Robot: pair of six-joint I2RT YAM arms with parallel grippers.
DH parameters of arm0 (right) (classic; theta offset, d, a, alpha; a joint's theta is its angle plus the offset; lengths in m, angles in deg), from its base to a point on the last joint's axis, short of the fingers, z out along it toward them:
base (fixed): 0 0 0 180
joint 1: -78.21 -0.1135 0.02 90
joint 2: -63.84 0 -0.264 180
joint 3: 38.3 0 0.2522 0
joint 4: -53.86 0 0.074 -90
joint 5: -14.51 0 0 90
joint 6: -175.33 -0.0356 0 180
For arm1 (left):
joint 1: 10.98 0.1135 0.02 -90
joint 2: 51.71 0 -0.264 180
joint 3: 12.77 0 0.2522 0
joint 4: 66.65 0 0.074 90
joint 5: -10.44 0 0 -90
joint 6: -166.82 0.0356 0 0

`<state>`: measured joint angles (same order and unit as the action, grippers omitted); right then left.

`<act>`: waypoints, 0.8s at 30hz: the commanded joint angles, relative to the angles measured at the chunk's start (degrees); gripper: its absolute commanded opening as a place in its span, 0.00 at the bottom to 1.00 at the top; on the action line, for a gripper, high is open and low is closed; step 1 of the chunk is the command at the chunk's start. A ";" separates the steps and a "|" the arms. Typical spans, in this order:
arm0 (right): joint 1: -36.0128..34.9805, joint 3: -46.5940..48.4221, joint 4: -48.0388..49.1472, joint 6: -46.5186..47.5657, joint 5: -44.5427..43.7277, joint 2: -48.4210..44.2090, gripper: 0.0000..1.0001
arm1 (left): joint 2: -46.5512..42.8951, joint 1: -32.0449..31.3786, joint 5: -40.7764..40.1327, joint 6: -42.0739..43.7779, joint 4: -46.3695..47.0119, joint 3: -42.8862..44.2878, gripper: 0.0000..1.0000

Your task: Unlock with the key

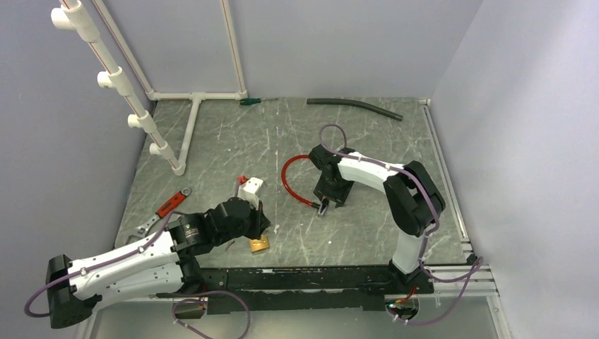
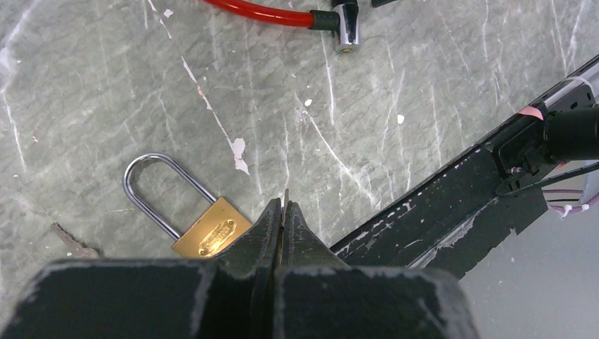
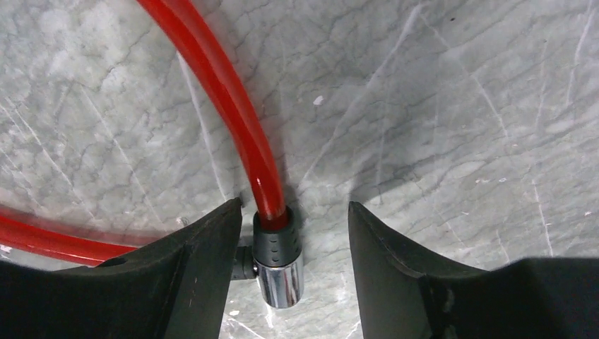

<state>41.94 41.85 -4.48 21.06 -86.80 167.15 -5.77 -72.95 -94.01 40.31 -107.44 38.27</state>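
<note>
My left gripper [image 2: 284, 206] is shut on a thin metal key [image 2: 286, 195]; only its tip shows between the fingertips. It hovers just right of a brass padlock [image 2: 212, 229] lying flat with its steel shackle closed, also seen in the top view [image 1: 260, 245]. A red cable lock [image 1: 286, 180] curves across mid-table. Its chrome and black cylinder end [image 3: 279, 261] lies between the fingers of my right gripper [image 3: 294, 205], which is open and close to the left finger [image 3: 205, 254]. The cylinder also shows in the left wrist view [image 2: 346, 25].
A second small key [image 2: 70, 244] lies left of the padlock. A red-handled tool [image 1: 169, 205] lies near the left arm. A black hose [image 1: 353, 106], a green-handled tool [image 1: 248, 101] and a white pipe frame [image 1: 191, 127] are at the back. A black rail [image 1: 318, 279] runs along the near edge.
</note>
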 commanded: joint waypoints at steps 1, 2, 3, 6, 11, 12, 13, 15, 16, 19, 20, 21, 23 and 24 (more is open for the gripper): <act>-1.89 5.15 -6.42 -2.23 -2.42 2.12 0.58 | -2.09 -0.16 -0.50 -1.49 3.34 -1.38 0.00; -2.28 5.43 -6.87 -2.37 -2.38 2.43 0.58 | -2.21 -0.16 -0.91 -1.52 3.25 -1.46 0.00; -2.71 5.62 -7.18 -2.57 -2.51 2.61 0.58 | -2.27 -0.16 -1.10 -1.41 3.21 -1.50 0.00; -3.36 5.42 -6.91 -2.81 -2.28 3.10 0.57 | -2.34 -0.16 -1.11 -1.42 3.36 -1.64 0.00; -3.37 5.03 -7.08 -3.38 -2.84 4.16 0.43 | -2.55 -0.16 -0.51 -1.55 3.38 -1.85 0.00; -3.37 4.86 -7.06 -3.53 -3.27 4.18 0.37 | -2.79 -0.16 -0.50 -1.79 3.16 -1.92 0.00; -3.37 4.62 -6.94 -3.64 -3.54 4.11 0.33 | -2.97 -0.16 -0.57 -1.92 2.92 -2.01 0.00; -3.37 4.18 -6.62 -3.80 -3.83 4.11 0.26 | -3.41 -0.16 -1.14 -2.68 2.19 -2.35 0.00; -3.37 3.84 -6.34 -3.73 -3.74 4.10 0.18 | -3.74 -0.16 -1.71 -3.21 1.64 -2.57 0.00; -3.37 3.40 -4.72 -2.35 -2.70 3.99 0.00 | -4.58 -0.21 -4.17 -5.69 1.28 -3.86 0.00; -3.37 3.51 -4.70 -2.34 -2.65 3.62 0.00 | -4.86 -0.17 -3.89 -6.05 2.21 -4.56 0.00; -3.37 3.54 -4.68 -2.17 -2.96 2.95 0.00 | -4.95 -0.14 -3.32 -6.15 3.06 -4.99 0.00; -3.29 3.70 -4.79 -2.35 -3.92 0.75 0.00 | -4.92 -0.16 -2.41 -6.56 4.59 -5.10 0.00; -3.21 3.74 -4.89 -2.92 -4.90 -0.76 0.00 | -4.71 -0.16 -2.49 -7.02 5.02 -4.94 0.00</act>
<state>38.40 45.80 -9.40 18.48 -88.07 170.45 -10.08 -72.95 -95.76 36.16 -106.26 33.46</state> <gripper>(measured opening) 0.171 0.020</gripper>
